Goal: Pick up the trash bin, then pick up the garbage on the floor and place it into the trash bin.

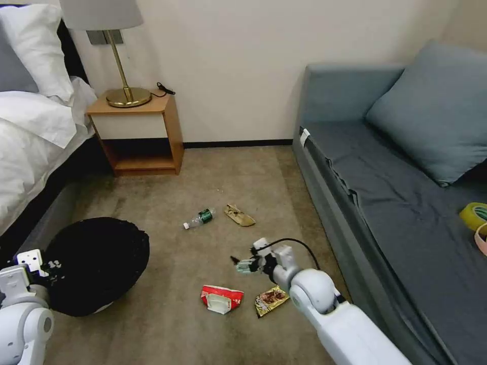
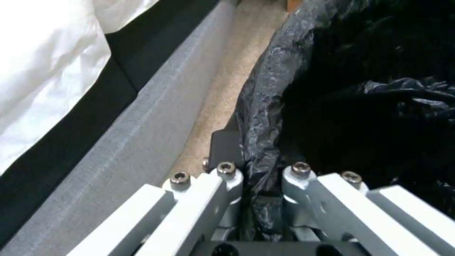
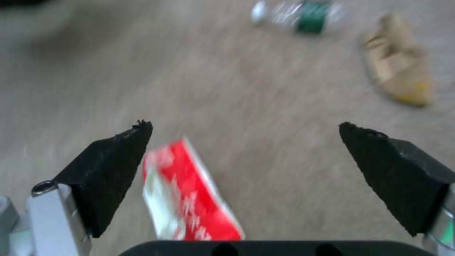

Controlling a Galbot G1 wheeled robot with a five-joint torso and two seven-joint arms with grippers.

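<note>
The trash bin (image 1: 96, 263), lined with a wrinkly black bag, sits low at my left beside the bed, a strip of its white base showing underneath. My left gripper (image 1: 49, 264) is shut on the bin's rim; in the left wrist view its fingers (image 2: 226, 147) pinch the black liner (image 2: 265, 106). On the carpet lie a clear bottle with a green label (image 1: 199, 218), a tan wrapper (image 1: 239, 215), a red-and-white packet (image 1: 221, 298) and a gold-brown snack wrapper (image 1: 271, 300). My right gripper (image 1: 241, 264) hangs open above the carpet, just beyond the red-and-white packet (image 3: 189, 199).
A bed with white linen (image 1: 30, 132) runs along the left, and a wooden nightstand (image 1: 139, 134) with a brass lamp stands by the wall. A grey sofa (image 1: 406, 203) lines the right side, with tape rolls (image 1: 476, 215) on it. Open carpet lies between them.
</note>
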